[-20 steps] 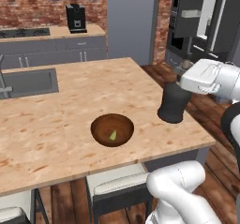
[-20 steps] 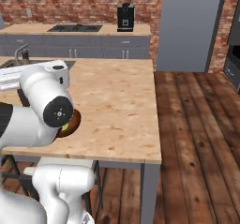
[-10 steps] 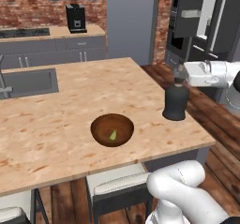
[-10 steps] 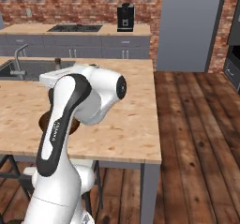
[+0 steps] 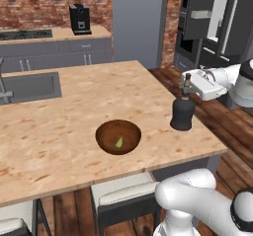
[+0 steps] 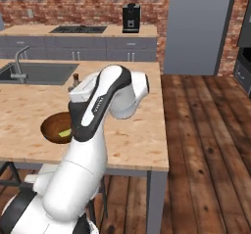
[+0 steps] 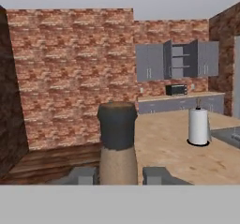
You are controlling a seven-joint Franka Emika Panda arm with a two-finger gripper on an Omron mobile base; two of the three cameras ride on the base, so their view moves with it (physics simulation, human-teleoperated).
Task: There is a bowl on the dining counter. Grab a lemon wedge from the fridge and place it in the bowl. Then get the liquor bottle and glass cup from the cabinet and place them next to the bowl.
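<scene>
Gripper point(image 7: 119, 174) fingers sit one on each side of the liquor bottle point(image 5: 183, 112) neck, close against it; whether they pinch it or have just let go cannot be told from the hand view. From the left base view, the bottle is upright at the dining counter point(image 5: 59, 136), near its right edge, with the hand at its cap.

Going left to right across that counter: the inset sink point(image 5: 28, 86) lies at the far left, then the brown bowl point(image 5: 118, 137) sits about mid-counter, and the dark bottle is to the right of it, apart from the bowl and not touching. Inside the bowl lies the lemon wedge point(image 5: 119, 142), small and yellow-green, on the bottom. In the hand view a paper towel roll point(image 7: 198, 126) stands on the counter, and behind it the wall cabinet point(image 7: 180, 60) hangs with its doors open; its shelves are too small to read, so the glass cup cannot be made out.

Risk, as a judgement: the bottle is tall and close to the counter edge, so a sideways pull by the hand while the fingers hug the neck could, if the bottle is resting there, tip it over or off the edge
</scene>
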